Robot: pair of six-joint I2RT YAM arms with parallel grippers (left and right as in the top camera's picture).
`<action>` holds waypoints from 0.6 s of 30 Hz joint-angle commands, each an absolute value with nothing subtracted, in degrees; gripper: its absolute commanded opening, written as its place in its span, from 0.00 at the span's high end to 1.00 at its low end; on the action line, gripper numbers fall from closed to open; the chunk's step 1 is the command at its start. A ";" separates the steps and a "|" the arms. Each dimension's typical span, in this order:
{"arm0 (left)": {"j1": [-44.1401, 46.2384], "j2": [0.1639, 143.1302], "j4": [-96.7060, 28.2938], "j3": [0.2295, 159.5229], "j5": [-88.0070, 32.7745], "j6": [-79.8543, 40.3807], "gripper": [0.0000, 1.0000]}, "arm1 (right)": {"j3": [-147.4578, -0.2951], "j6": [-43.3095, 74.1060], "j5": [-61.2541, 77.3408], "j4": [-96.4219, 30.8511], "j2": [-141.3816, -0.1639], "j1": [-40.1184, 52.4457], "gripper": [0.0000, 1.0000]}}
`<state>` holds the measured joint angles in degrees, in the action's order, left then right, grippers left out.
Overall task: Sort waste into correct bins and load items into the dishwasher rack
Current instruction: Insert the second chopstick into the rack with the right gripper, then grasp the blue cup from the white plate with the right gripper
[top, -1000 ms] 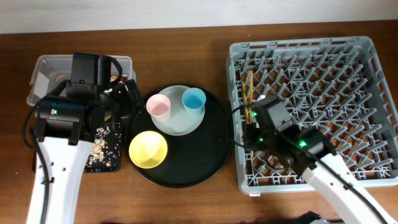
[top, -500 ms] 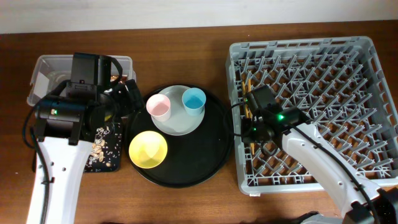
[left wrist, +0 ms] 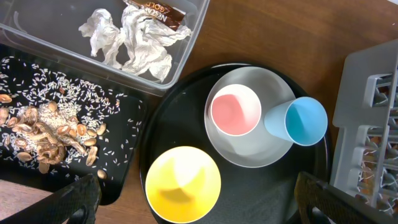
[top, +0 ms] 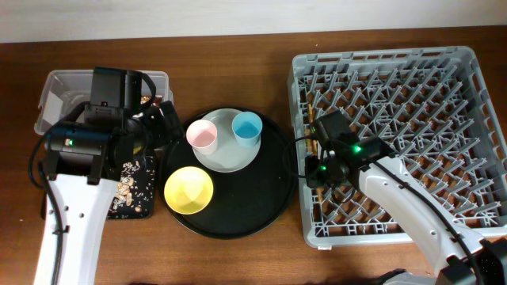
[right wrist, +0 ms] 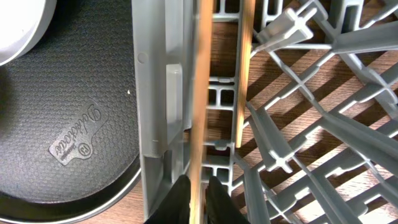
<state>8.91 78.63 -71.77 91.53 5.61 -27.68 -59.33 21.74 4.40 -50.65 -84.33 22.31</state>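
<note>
My right gripper (right wrist: pixel 196 198) is shut on one wooden chopstick (right wrist: pixel 200 87) at the left edge of the grey dishwasher rack (right wrist: pixel 155 93); it also shows in the overhead view (top: pixel 317 174). The second chopstick (right wrist: pixel 243 68) lies in the rack (top: pixel 444 79). My left gripper (left wrist: pixel 199 208) is open and empty above the yellow bowl (left wrist: pixel 182 183). The pink cup (left wrist: pixel 235 111) and light-blue cup (left wrist: pixel 305 119) stand on the grey-green plate (left wrist: pixel 249 152). The napkin (left wrist: pixel 140 43) and gold-brown wrapper (left wrist: pixel 158 12) lie in the clear tub (left wrist: pixel 37 31). Food scraps (left wrist: pixel 46 134) lie in the shallow black tray (left wrist: pixel 124 118).
A large round black tray (top: pixel 269 190) holds the plate (top: pixel 230 158), both cups and the bowl (top: pixel 188 190), between the bins and the rack. The clear tub (top: pixel 55 83) and shallow black tray (top: pixel 131 202) sit at the left under my left arm.
My right arm was already at the rack's left edge over the chopsticks, and has shifted slightly. The left arm has not moved.
</note>
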 commanded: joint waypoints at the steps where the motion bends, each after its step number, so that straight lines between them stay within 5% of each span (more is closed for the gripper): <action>1: 8.71 78.15 -71.70 92.20 5.85 -27.35 0.01 | -59.02 21.23 6.02 -50.83 -84.71 22.11 0.88; 11: 8.71 78.15 -71.72 92.18 5.85 -27.35 0.01 | -58.54 21.21 5.37 -49.87 -84.68 22.09 0.86; 16: 8.71 78.15 -71.72 92.20 5.85 -27.35 0.01 | -77.87 16.93 5.43 -59.18 -84.58 22.11 0.76; 18: 8.71 78.15 -71.72 92.20 5.85 -27.35 0.01 | -81.69 16.93 6.04 -58.87 -84.60 22.11 0.57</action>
<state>8.91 78.63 -71.77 91.53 5.61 -27.68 -78.89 17.82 5.50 -58.76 -85.01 22.33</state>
